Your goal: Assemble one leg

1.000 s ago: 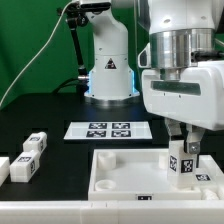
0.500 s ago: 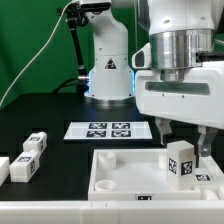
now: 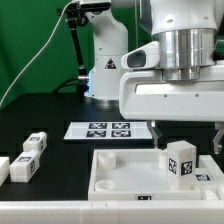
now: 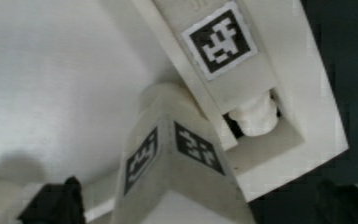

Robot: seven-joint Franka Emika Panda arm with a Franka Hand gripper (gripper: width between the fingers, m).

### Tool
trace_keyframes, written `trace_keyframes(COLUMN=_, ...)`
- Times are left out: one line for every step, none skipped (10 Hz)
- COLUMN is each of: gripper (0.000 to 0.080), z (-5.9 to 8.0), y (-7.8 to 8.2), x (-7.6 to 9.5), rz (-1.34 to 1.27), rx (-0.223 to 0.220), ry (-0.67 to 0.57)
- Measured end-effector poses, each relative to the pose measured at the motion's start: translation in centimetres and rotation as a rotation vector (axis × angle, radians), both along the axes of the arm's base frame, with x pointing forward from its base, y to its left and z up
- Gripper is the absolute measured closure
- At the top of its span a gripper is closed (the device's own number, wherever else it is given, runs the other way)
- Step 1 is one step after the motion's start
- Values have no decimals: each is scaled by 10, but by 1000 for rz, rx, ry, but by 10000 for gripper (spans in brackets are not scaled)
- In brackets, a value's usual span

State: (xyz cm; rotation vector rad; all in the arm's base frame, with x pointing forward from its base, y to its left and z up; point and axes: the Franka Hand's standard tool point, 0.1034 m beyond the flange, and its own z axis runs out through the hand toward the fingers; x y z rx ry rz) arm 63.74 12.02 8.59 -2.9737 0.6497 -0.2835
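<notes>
A leg (image 3: 181,160), a small white block with black-and-white tags, stands upright in the corner of the large white panel (image 3: 120,172) at the exterior view's right. My gripper (image 3: 188,136) hangs just above it, open, with one finger on each side and neither touching the leg. In the wrist view the leg (image 4: 176,150) rises from the panel (image 4: 51,80) towards the camera, between the jaws. Two dark fingertips show at the frame's edge.
Three more legs (image 3: 30,155) lie in a row on the black table at the exterior view's left. The marker board (image 3: 104,130) lies behind the panel. The robot base (image 3: 108,70) stands at the back.
The gripper was closed round the standing leg one second ago. It has opened and let go. The leg stays upright on the panel.
</notes>
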Motion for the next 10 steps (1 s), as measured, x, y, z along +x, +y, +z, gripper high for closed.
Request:
trace_keyframes(gripper=150, z=0, y=-2, x=1, rz=66, rx=-15, ry=-9)
trace_keyframes(gripper=150, z=0, y=-2, x=2, rz=162, rx=-40, ry=-16)
trace_keyframes(gripper=150, z=0, y=-2, x=2, rz=240, rx=-63, ry=-20)
trace_keyframes(gripper=150, z=0, y=-3, x=3, rz=303, rx=-80, ry=-23)
trace_keyframes(gripper=150, z=0, y=-4, x=3, rz=369, rx=-97, ry=-25)
trace_keyframes(gripper=150, z=0, y=-6, x=3, rz=448, rx=-120, ry=-26)
trace_keyframes(gripper=150, z=0, y=-8, x=4, rz=518, rx=-141, ry=-27)
trace_keyframes(gripper=150, z=1, y=-9, x=5, rz=543, rx=-147, ry=-31)
trace_keyframes(gripper=150, z=1, y=-12, x=5, rz=606, rx=-167, ry=-31)
trace_keyframes(gripper=267, z=1, y=-14, x=6, rz=629, rx=-173, ry=-32)
